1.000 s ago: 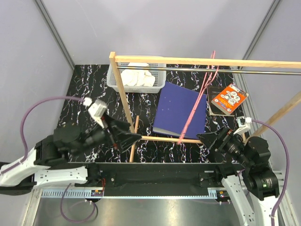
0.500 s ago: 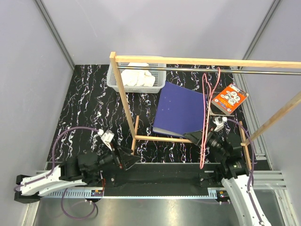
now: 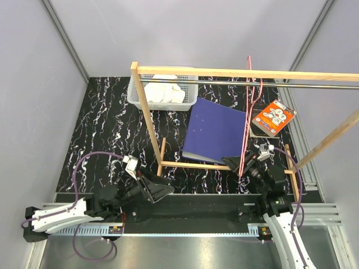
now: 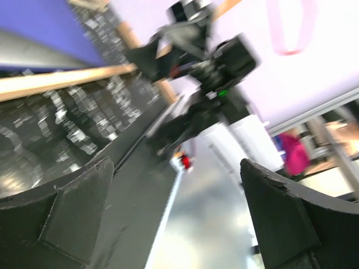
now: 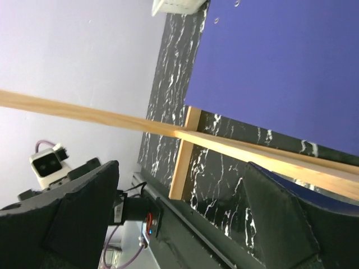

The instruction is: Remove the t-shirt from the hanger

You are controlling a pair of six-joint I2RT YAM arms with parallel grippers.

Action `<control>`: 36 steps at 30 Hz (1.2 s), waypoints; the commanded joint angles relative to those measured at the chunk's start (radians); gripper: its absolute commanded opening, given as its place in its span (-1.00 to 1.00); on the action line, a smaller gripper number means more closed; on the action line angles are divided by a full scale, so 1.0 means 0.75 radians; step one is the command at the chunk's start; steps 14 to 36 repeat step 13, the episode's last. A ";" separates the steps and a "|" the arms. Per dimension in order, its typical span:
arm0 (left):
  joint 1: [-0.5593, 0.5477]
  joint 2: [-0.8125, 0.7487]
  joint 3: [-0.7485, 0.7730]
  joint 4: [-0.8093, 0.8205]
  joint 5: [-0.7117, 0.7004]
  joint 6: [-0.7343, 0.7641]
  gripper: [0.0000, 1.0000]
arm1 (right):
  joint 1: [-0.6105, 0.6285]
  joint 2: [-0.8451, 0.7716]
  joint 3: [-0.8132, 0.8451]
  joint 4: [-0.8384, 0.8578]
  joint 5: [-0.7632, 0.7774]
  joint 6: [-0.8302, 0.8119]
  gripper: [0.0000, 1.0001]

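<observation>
The white t-shirt point(image 3: 163, 92) lies bunched in a white basket point(image 3: 134, 100) at the back left, off the hanger. The pink-red hanger point(image 3: 249, 109) hangs bare from the metal rod point(image 3: 314, 85), its lower end close to my right gripper point(image 3: 230, 163). That gripper is open and empty, low over the front frame bar, as the right wrist view point(image 5: 179, 224) shows. My left gripper point(image 3: 164, 190) is open and empty near the table's front edge. The left wrist view point(image 4: 176, 216) is blurred and shows the hanger point(image 4: 289, 28) top right.
A wooden frame point(image 3: 147, 120) stands mid-table, with a low front bar point(image 3: 193, 166). A dark-blue sheet point(image 3: 216, 131) lies under it, and shows in the right wrist view point(image 5: 280, 73). An orange packet point(image 3: 274, 117) lies on a dark book at the back right.
Both arms have dropped low. The hanger has swung from a slant across the blue sheet to hang nearly straight from the rod.
</observation>
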 commanded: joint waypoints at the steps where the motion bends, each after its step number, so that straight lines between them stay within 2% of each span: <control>1: -0.001 -0.064 -0.258 0.202 0.014 -0.054 0.98 | 0.005 0.059 -0.054 -0.144 0.144 -0.092 0.99; 11: -0.001 -0.055 -0.252 0.096 -0.018 -0.071 0.98 | 0.005 0.010 -0.054 -0.223 0.216 -0.108 1.00; 36: -0.003 -0.066 -0.252 0.096 -0.018 -0.083 0.98 | 0.005 -0.022 -0.054 -0.217 0.181 -0.076 0.99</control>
